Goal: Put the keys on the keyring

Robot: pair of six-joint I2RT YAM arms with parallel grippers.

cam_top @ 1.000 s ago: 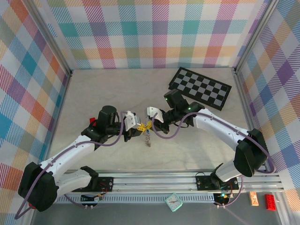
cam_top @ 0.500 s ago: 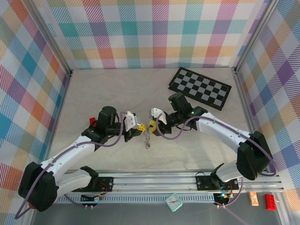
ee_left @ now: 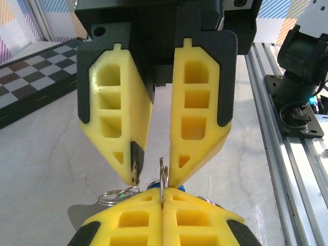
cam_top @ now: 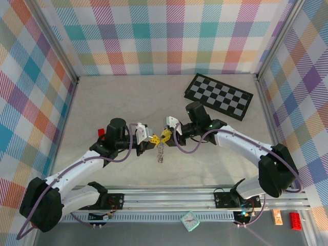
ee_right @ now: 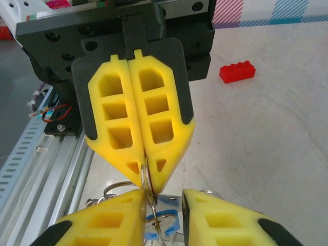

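From above, the left gripper (cam_top: 147,139) and the right gripper (cam_top: 166,134) meet tip to tip over the middle of the table (cam_top: 123,102), and a small silvery bunch of keys (cam_top: 160,151) dangles just beneath the point where they meet. The chequered board (cam_top: 219,96) lies well apart behind the right arm and is no hindrance. In the left wrist view, the left gripper's yellow fingers (ee_left: 128,225) are pressed together on the thin keyring (ee_left: 162,177), which stands edge-on. The right gripper's fingers are spread to either side of it, gripping nothing. A blue key head (ee_left: 154,184) and small rings crowd the base. To do this step well, I judge the left grip should stay firm and steady while the right works a key along the wire without twisting the hoop. In the right wrist view, the ring sits close to one of the right gripper's fingers, off-centre in the gap, so recentring seems wise. The hanging clutter may snag. A red brick (ee_right: 237,72) lies clear, beyond.
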